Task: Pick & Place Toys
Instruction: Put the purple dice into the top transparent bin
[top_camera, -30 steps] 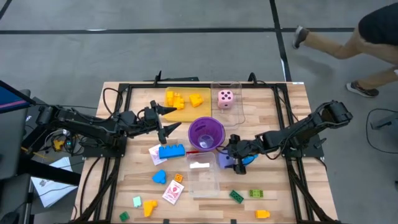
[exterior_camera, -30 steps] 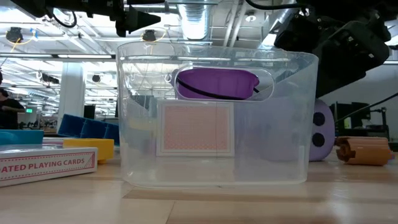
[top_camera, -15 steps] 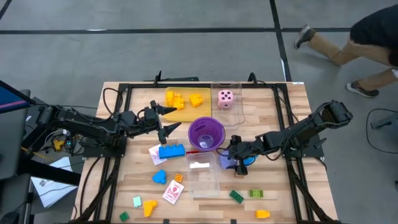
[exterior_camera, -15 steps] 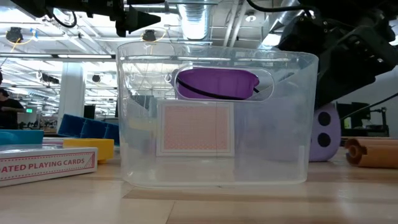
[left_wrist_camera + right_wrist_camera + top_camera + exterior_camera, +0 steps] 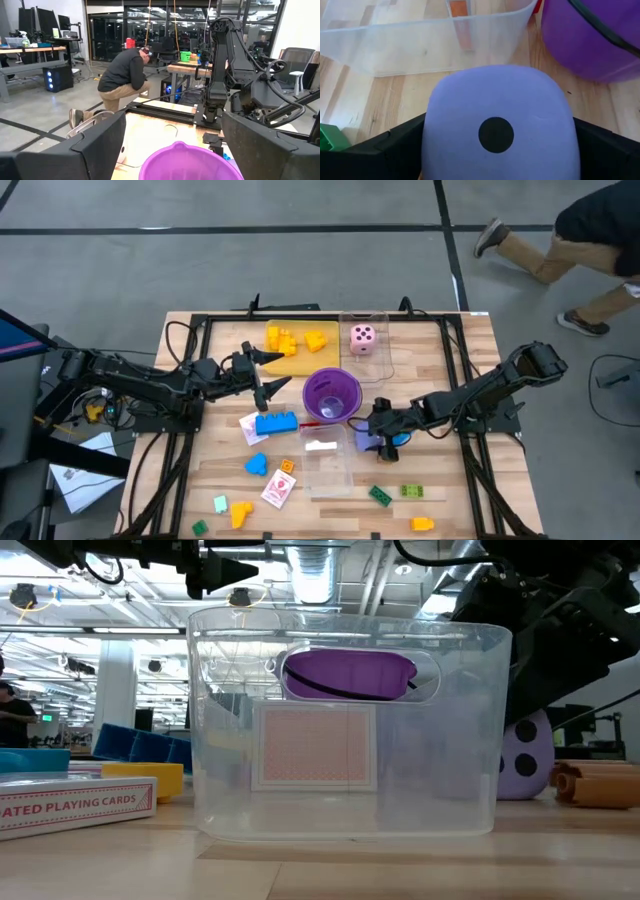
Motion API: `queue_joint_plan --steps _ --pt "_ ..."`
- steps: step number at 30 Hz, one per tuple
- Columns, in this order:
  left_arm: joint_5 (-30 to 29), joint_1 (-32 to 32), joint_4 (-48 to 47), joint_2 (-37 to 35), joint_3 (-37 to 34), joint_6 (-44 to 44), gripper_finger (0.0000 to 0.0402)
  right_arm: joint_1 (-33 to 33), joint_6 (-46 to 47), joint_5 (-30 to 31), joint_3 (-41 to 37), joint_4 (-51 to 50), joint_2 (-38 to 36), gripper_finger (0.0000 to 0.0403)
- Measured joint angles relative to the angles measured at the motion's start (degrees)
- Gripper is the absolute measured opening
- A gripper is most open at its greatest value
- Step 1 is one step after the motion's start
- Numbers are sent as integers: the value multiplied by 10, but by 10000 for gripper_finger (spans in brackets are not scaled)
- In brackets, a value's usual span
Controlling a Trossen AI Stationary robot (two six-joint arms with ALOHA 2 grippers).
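Observation:
A purple dotted die [image 5: 495,130] rests on the table just right of the clear tray [image 5: 325,465] and near the purple cup [image 5: 332,393]. My right gripper [image 5: 372,441] slants down over the die, open, one finger on each side of it. My left gripper [image 5: 284,370] hangs level and open above the table, left of the cup, holding nothing. A blue brick [image 5: 276,422], cards [image 5: 278,488] and several small bricks lie on the near half of the table. Yellow bricks [image 5: 285,338] lie on the yellow tray, and a pink die [image 5: 363,338] sits at the far side. My right gripper straddles the purple die's two opposite sides [image 5: 432,125], coming from above and slanting from the table's right. Whether the fingers [image 5: 395,145] touch those sides I cannot tell. The die sits on the table with a one-dot face toward the wrist.
Green bricks [image 5: 380,495] and a yellow brick [image 5: 422,523] lie near the front right. A playing-card box [image 5: 75,802] lies front left in the low view. A person [image 5: 590,230] moves on the floor beyond the table's far right corner.
The purple die has slid a little toward the table's right edge between my right gripper's fingers, staying on the table. The person beyond the table has shifted. My left arm has kept still.

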Motion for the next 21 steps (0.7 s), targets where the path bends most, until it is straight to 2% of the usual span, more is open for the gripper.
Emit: queue_joint_plan --steps 11,21 --pt "0 0 0 0 0 0 323 20 36 28 -1 -14 -13 354" --pt "0 0 1 0 0 0 323 47 76 72 10 -152 -150 358"
